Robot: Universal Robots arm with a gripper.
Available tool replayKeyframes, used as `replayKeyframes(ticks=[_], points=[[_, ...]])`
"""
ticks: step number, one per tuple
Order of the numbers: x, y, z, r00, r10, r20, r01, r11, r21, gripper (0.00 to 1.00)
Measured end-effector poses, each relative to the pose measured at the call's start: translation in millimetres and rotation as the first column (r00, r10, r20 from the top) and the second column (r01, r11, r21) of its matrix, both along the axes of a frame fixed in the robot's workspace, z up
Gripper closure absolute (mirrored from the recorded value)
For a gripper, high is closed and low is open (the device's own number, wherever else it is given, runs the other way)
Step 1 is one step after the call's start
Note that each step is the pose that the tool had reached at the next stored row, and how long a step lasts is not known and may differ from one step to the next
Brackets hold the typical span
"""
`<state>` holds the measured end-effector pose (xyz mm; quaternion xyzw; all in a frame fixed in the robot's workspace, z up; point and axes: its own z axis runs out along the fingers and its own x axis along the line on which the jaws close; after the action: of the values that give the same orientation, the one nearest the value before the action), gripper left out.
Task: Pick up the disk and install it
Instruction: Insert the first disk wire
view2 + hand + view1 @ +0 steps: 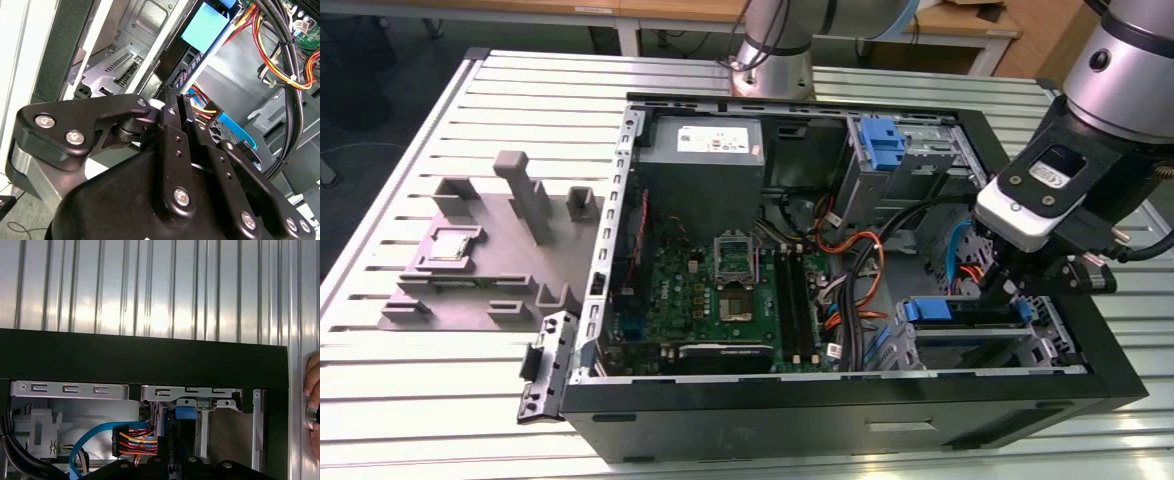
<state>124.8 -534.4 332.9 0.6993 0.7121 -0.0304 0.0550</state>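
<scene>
The disk (937,310) stands on edge in the drive bay at the front corner of the open computer case (854,410), on the exterior view's right. Its blue bracket (205,30) shows at the end, against a dark body. My gripper (998,295) reaches down into that bay from above. In both wrist views the black fingers (172,107) lie close together along the disk's edge, shut on it. The disk's blue piece (184,415) sits just beyond my gripper (172,460), under the case's black wall (140,357).
The case holds a grey power-supply box (704,150), a green motherboard (720,290), orange and red cables (854,270) and a silver cage with a blue latch (887,145). A grey fixture (494,250) lies on the slotted table (440,370). A hand (312,390) rests beside the case.
</scene>
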Motion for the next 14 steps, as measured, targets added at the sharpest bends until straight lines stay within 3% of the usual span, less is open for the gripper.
replayKeyframes(ticks=[14], points=[[1.7,-0.1,-1.3,0.9997,-0.024,0.0000,0.024,0.9997,0.0008,0.83]])
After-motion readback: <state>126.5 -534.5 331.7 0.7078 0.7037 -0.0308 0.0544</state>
